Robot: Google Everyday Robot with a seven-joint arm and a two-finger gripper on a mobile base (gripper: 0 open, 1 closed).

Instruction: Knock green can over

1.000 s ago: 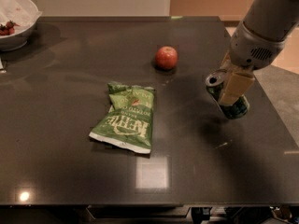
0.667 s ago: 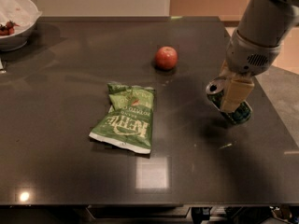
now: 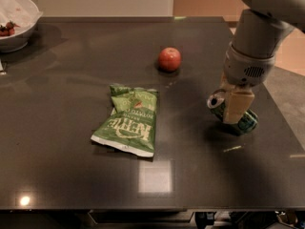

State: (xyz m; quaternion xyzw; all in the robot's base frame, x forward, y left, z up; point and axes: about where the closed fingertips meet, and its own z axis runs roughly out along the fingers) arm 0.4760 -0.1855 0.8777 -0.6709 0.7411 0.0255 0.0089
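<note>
The green can (image 3: 244, 120) lies tipped at the right side of the dark table (image 3: 66, 142), its silver top (image 3: 215, 101) facing left and its dark green body slanting down to the right. My gripper (image 3: 234, 105) hangs down from the arm directly over the can, and its pale finger (image 3: 237, 108) covers the can's middle. The can's bottom end shows past the finger.
A flat green chip bag (image 3: 127, 119) lies mid-table, left of the can. A red apple (image 3: 169, 59) sits behind, toward the far edge. A white bowl (image 3: 16, 20) with food stands at the far left corner. The table's right edge is close to the can.
The can has tilted further, from leaning to nearly lying on its side with its top swung left. My gripper has come down lower over it.
</note>
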